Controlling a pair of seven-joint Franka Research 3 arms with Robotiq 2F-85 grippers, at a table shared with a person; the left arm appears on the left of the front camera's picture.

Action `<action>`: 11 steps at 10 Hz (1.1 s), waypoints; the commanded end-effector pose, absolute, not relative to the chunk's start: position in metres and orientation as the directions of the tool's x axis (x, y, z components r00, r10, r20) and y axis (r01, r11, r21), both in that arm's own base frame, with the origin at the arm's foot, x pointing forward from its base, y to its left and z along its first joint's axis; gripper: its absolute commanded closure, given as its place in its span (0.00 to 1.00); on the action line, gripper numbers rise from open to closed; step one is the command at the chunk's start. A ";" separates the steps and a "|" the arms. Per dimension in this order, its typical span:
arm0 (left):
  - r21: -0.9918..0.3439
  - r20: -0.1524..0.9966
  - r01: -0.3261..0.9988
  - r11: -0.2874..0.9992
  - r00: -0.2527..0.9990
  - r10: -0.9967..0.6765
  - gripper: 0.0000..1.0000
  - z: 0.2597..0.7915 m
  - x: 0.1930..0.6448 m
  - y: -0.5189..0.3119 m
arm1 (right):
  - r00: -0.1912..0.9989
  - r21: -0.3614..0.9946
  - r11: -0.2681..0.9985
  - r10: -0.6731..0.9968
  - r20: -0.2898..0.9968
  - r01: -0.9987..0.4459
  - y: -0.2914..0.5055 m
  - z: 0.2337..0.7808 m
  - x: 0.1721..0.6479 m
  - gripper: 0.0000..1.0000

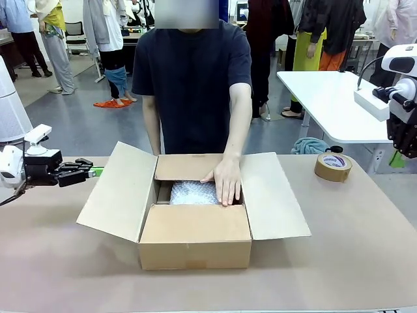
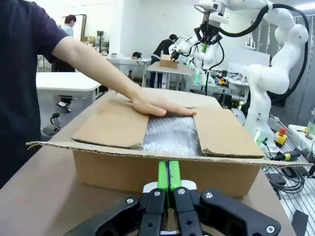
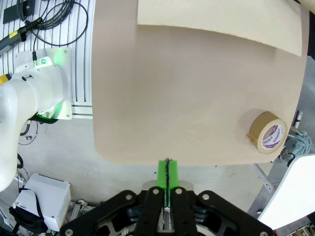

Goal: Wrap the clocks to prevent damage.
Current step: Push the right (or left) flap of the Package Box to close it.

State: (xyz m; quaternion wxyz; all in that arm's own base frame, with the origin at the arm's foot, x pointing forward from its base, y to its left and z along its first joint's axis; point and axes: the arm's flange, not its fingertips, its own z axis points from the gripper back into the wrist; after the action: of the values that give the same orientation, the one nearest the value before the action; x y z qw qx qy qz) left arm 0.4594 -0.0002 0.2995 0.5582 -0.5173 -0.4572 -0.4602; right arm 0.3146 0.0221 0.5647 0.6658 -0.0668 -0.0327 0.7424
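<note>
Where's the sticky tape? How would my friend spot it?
Start at the big brown table with the open cardboard box in the middle. Beyond the box's right flap, near the table's far right edge, lies the tape. It is a brown ring with a white and purple label inside, the one round thing there.

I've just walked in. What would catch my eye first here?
A big cardboard box sits open in the middle of the table, and a person's hand presses down on bubble wrap inside it. The left gripper hovers shut beside the box's left flap, and a roll of tape lies at the far right.
</note>
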 end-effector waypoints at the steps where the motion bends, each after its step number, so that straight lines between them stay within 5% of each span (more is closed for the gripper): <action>1: -0.120 0.992 0.993 0.015 0.121 -0.040 1.00 0.291 0.460 -0.016 | -0.122 -0.134 -0.126 0.992 -0.037 -0.983 0.022 0.563 0.314 0.99; 11: -0.018 1.000 0.997 -0.080 0.017 -0.011 1.00 0.302 0.471 -0.100 | -0.122 -0.134 -0.126 0.992 -0.037 -0.983 0.022 0.563 0.314 0.99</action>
State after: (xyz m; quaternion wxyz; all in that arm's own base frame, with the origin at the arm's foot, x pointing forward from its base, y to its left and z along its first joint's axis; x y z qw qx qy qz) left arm 0.4707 -0.0917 0.3059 0.4892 -0.5345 -0.4649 -0.5088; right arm 0.3146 0.0221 0.5647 0.6657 -0.0669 -0.0326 0.7425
